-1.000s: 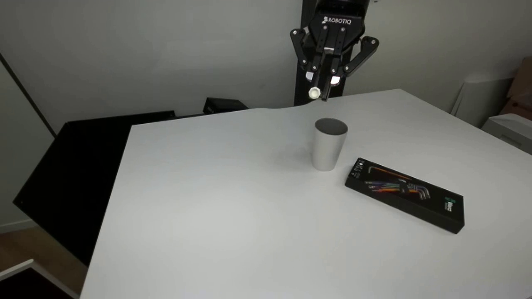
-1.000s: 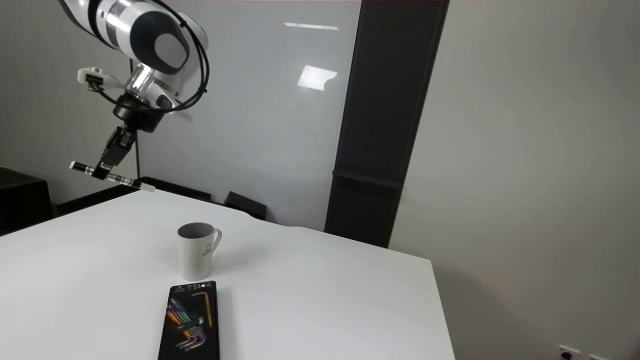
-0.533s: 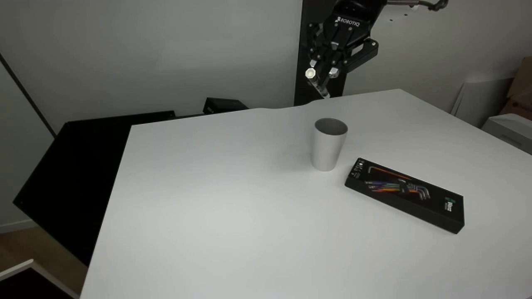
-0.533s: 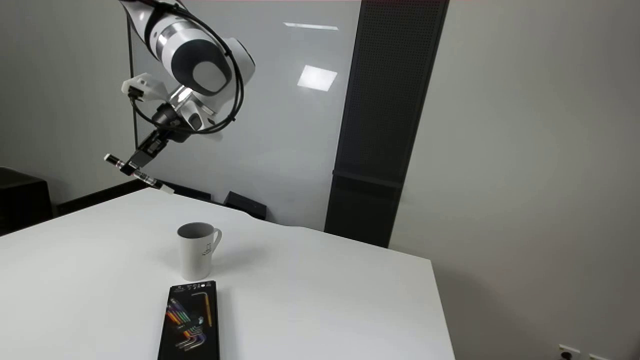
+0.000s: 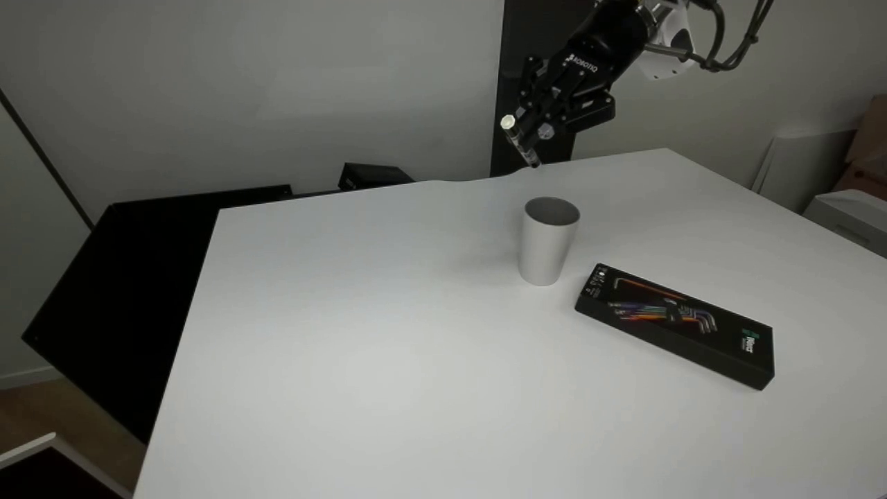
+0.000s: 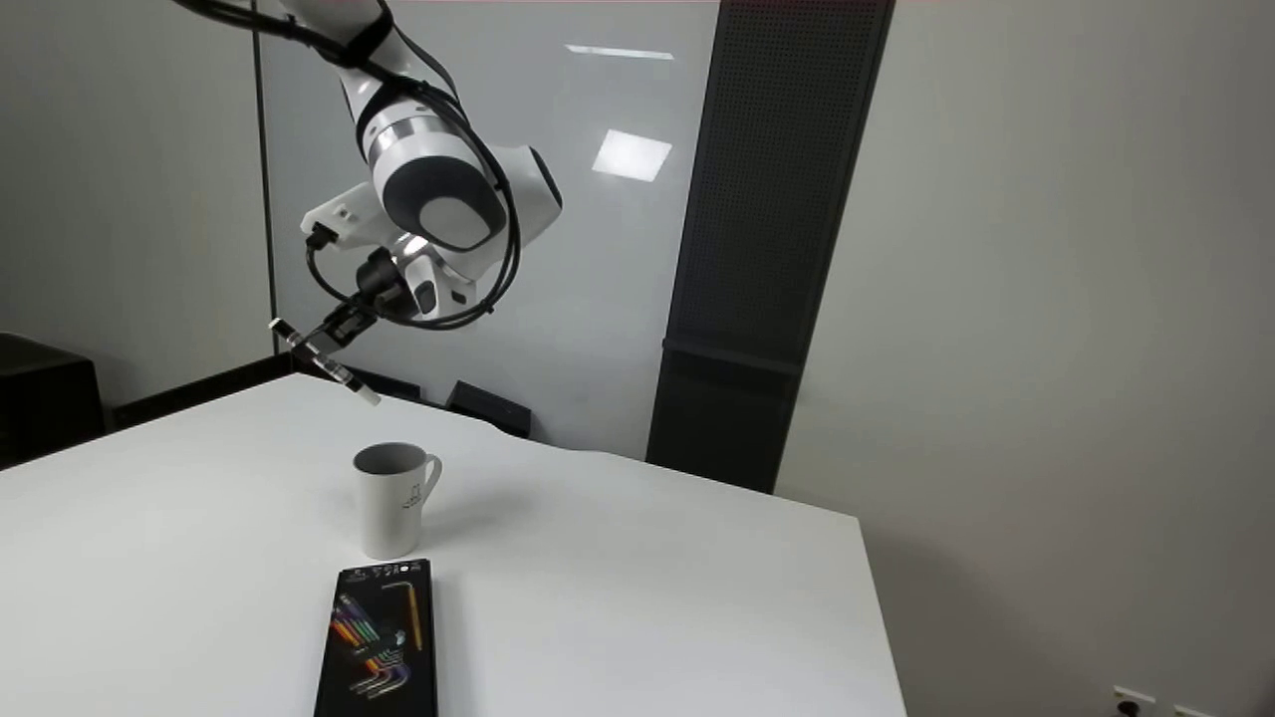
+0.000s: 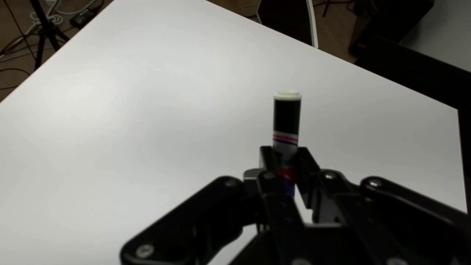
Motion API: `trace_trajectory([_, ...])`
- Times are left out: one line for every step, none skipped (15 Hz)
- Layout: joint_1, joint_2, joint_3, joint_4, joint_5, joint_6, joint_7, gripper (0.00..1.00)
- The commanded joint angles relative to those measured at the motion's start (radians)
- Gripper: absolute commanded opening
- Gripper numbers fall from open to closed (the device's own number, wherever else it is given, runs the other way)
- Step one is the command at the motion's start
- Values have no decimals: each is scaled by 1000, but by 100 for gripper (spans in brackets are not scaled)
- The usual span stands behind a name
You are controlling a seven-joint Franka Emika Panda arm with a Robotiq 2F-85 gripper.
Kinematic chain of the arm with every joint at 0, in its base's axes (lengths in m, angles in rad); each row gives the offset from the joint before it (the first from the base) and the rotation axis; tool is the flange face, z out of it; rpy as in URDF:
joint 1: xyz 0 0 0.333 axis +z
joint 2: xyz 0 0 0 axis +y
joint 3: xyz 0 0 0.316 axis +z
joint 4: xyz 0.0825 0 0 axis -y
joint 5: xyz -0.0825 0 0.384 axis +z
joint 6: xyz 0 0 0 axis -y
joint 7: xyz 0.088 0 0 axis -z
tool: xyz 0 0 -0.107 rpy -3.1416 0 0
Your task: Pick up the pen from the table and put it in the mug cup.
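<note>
Slanting down leftward near the far edge of the table [image 5: 346, 346], the gripper [image 7: 285, 154] pinches the tilted pen [image 7: 287, 116]; mug cup [image 5: 544, 249] upright, nearer; black box [image 5: 675, 326] even nearer!

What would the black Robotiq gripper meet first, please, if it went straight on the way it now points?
The gripper would probably meet the smooth white rectangular tabletop, though the slim black-and-white pen it holds could touch first; depth is unclear.
</note>
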Motion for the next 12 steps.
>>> trace_trajectory([-15,23,-6,0,89,21,-19,7])
trace_trajectory([-19,27,-11,-5,106,23,-24,7])
trace_trajectory([-17,28,-15,-18,120,32,-22,7])
trace_trajectory([-19,32,-20,-28,132,36,-21,7])
trace_trajectory([-22,35,-24,-37,143,34,-24,7])
trace_trajectory([-23,37,-29,-49,152,35,-22,7])
trace_trajectory([-25,39,-34,-58,159,32,-22,7])
trace_trajectory([-27,38,-39,-73,166,31,-24,7])
trace_trajectory([-27,35,-43,-87,170,33,-26,7])
trace_trajectory([-29,32,-48,-99,174,33,-30,7])
trace_trajectory([-32,31,-54,-111,180,31,-33,7])
trace_trajectory([-34,30,-59,-121,185,30,-36,7])
